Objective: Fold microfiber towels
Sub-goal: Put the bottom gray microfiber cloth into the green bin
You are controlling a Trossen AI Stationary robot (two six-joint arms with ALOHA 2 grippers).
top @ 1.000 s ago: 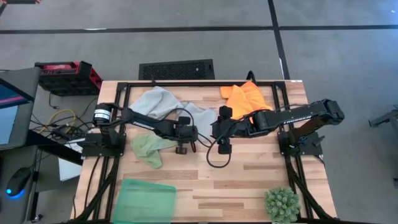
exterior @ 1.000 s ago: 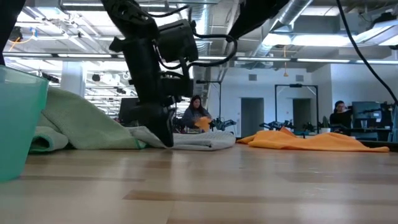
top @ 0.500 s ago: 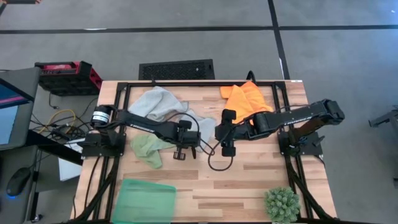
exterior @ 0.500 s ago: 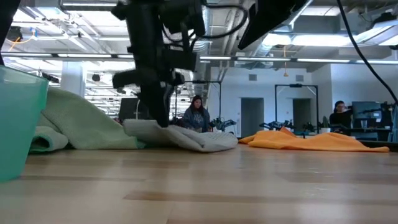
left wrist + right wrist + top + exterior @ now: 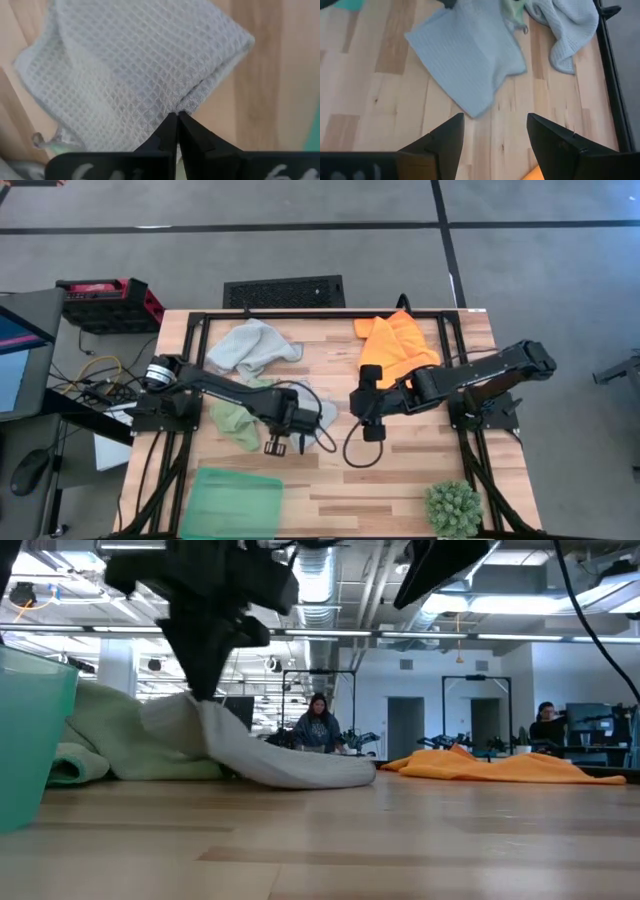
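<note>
We see left gripper (image 5: 282, 442) clamped on grey towel (image 5: 145, 75), dragged toward tray (image 5: 235, 502) since 1 s ago; right gripper (image 5: 369, 428) wide, empty; spreading underway.

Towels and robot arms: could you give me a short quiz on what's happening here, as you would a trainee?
1. True or false: the left gripper is shut on a grey towel.
2. Which towel lies nearest the right arm's base? A) green towel B) orange towel C) the second grey towel
3. Fill in: the right gripper hovers with its fingers ____.

Key: 1 true; 2 B; 3 open.
</note>
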